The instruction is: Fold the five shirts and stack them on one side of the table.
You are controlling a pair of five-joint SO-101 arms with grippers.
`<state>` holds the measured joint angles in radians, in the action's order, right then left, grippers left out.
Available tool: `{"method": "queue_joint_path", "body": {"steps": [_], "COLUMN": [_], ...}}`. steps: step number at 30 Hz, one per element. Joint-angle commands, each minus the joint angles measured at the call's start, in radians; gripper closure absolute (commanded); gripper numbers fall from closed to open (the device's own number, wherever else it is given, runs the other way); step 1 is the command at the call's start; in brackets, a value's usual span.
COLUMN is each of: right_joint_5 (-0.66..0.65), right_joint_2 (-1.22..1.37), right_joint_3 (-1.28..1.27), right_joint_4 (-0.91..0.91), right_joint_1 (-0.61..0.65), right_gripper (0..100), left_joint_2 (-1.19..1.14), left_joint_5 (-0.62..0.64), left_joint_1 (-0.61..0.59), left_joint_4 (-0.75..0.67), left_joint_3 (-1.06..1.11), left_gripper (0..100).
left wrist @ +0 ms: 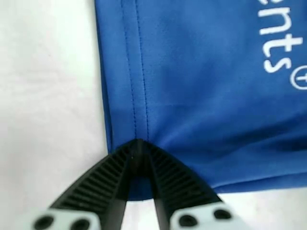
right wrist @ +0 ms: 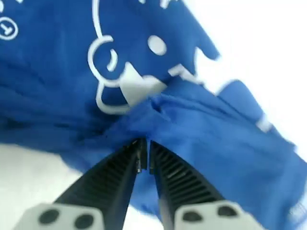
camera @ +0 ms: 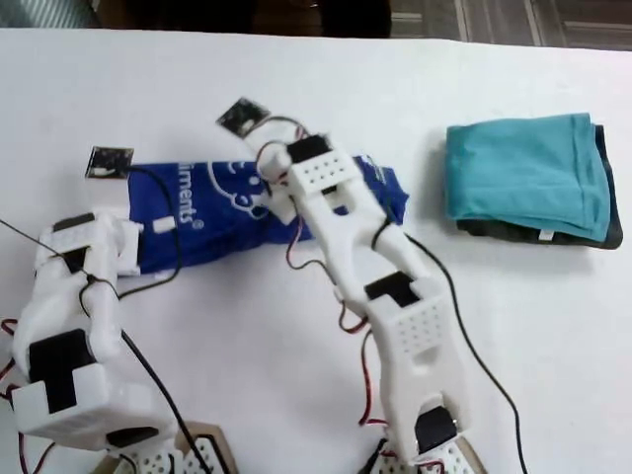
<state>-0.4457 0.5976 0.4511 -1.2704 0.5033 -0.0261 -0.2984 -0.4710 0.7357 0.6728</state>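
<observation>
On the white table (camera: 247, 395) the blue shirt (camera: 197, 212) lies in a long strip, well apart from the folded stack (camera: 523, 173). Both claws are pinched closed: the left gripper (left wrist: 138, 152) on its cloth at the hemmed edge, the right gripper (right wrist: 144, 149) above the middle of the shirt. This looks mid-fold, and the next move likely calls for lifting both ends together.

— Was there any writing to be seen?
— Only on the blue shirt (camera: 197, 212). A line of white lettering (left wrist: 278, 43) ran across its left part, only partly visible, with a small circled mark (left wrist: 300, 79) at its end.
— Anything beside it?
— A white cartoon outline (right wrist: 108, 76), just right of the lettering. The folded stack (camera: 528, 178) at the right bore a small white tag (camera: 544, 235) on its near edge, too small to read.
</observation>
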Motion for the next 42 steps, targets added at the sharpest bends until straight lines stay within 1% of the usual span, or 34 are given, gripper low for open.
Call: {"method": "queue_joint_path", "body": {"steps": [1, 5, 10, 13, 19, 23, 29, 32, 34, 36, 39, 42], "right_joint_5": [0.002, 0.002, 0.002, 0.002, -0.002, -0.084, -0.135, -0.135, -0.132, -0.089, 0.023, 0.060], "right_joint_2": [-0.185, -0.203, -0.125, -0.051, 0.041, 0.048, -0.041, -0.151, -0.229, -0.275, -0.263, -0.200], "right_joint_3": [0.051, 0.044, -0.025, -0.025, -0.031, -0.034, -0.032, -0.023, -0.026, -0.041, -0.092, -0.164], "right_joint_4": [-0.134, -0.220, -0.222, -0.222, -0.202, -0.246, -0.337, -0.325, -0.278, -0.225, -0.153, -0.061], "right_joint_1": [-0.056, -0.150, -0.280, -0.343, -0.418, -0.447, -0.446, -0.432, -0.414, -0.378, -0.309, -0.245], "right_gripper": [97.8, 97.8, 97.8, 97.8, 97.8, 97.8, 97.8, 97.8, 97.8, 97.8, 97.8, 97.8], "left_joint_2": [0.003, 0.003, 0.003, 0.003, 0.003, 0.003, 0.003, 0.003, 0.003, 0.003, 0.003, 0.003], "left_joint_5": [0.008, 0.008, 0.008, 0.008, 0.008, 0.008, 0.008, 0.008, 0.008, 0.008, 0.008, 0.008], "left_joint_1": [-0.014, -0.014, -0.014, -0.014, -0.014, -0.014, -0.014, -0.014, -0.014, -0.014, -0.014, -0.014], "left_joint_4": [-0.012, -0.012, -0.012, -0.012, -0.012, -0.012, -0.012, -0.012, -0.012, -0.012, -0.012, -0.012], "left_joint_3": [-0.004, -0.004, -0.004, -0.004, -0.004, -0.004, -0.004, -0.004, -0.004, -0.004, -0.004, -0.004], "left_gripper": [97, 97, 97, 97, 97, 97, 97, 97, 97, 97, 97, 97]}}
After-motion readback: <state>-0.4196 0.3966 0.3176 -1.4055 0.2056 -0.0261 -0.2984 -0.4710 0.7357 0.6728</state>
